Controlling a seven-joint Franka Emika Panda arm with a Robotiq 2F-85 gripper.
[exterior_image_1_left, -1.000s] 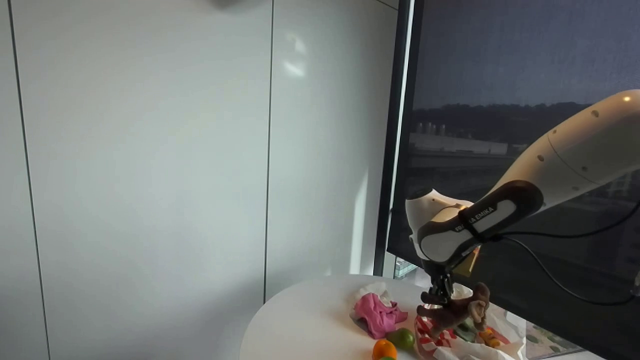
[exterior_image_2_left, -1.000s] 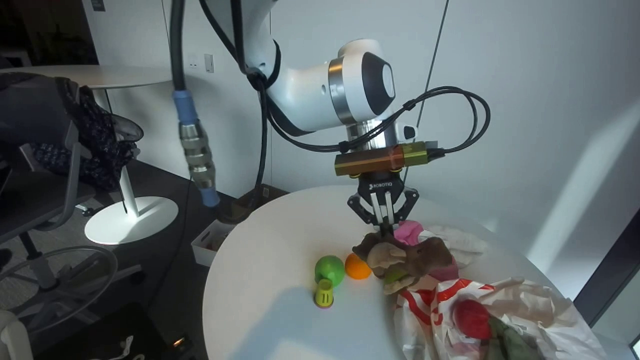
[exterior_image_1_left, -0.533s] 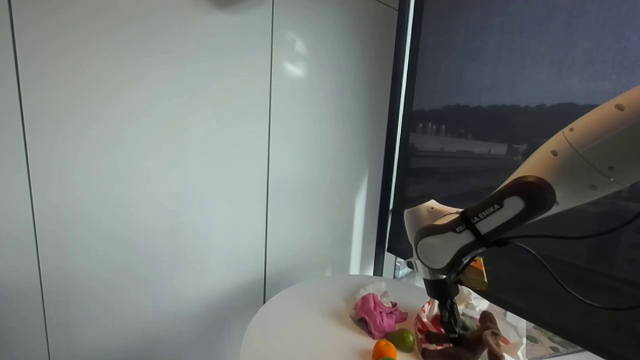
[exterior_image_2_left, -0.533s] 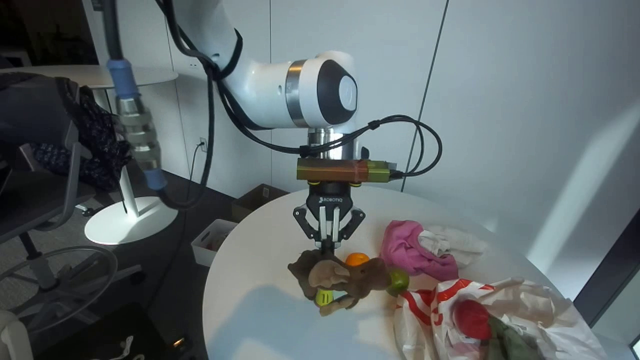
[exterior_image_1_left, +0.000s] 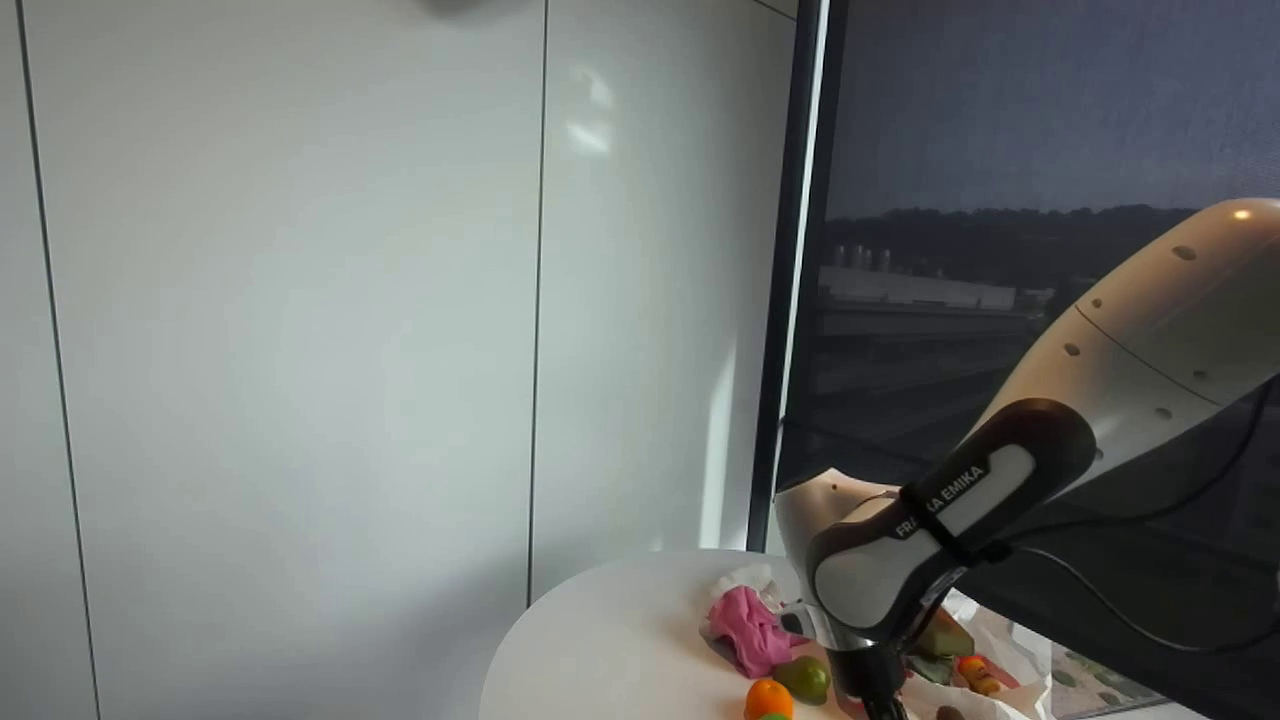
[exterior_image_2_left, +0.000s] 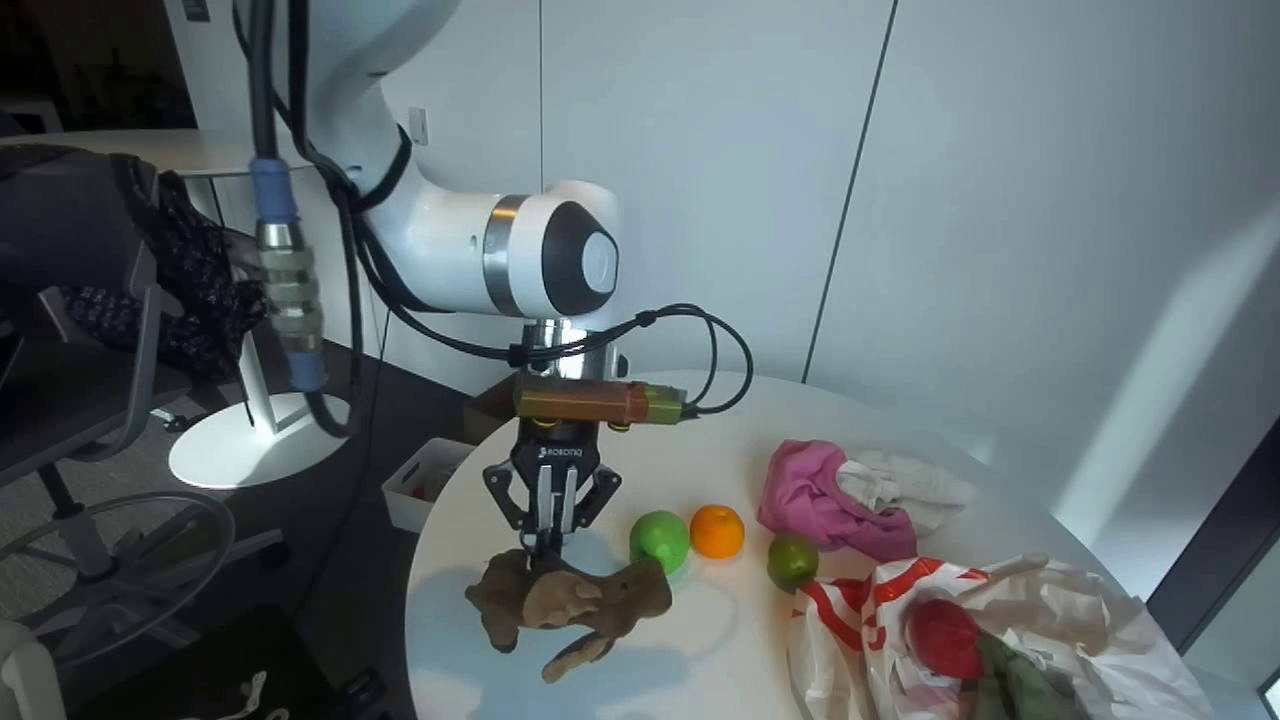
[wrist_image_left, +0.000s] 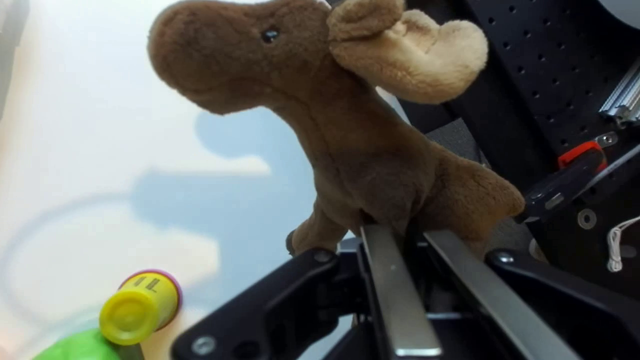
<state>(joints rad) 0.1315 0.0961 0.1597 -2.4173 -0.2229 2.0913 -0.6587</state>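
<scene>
In an exterior view, the robot arm (exterior_image_2_left: 440, 240) slants down from the top left. It bends, runs sideways to the right, and then its wrist points straight down. At the bottom, the claw (exterior_image_2_left: 546, 548) has its two fingers close together, pinching a brown plush moose (exterior_image_2_left: 590, 600) by its back (its snout points to the right). The moose hangs over the left side of the round white worktop (exterior_image_2_left: 735, 640). The wrist view shows a yellow tub (wrist_image_left: 145, 305) near it.

Going right, there is a green ball (exterior_image_2_left: 659, 541), then an orange (exterior_image_2_left: 717, 531) just beside it, then a lime (exterior_image_2_left: 793, 562). Next come a pink cloth (exterior_image_2_left: 830, 510) and a white cloth (exterior_image_2_left: 925, 490), touching. Farthest right is a crumpled white bag (exterior_image_2_left: 1080, 600) with red marks and a red ball (exterior_image_2_left: 942, 637) in its folds.
</scene>
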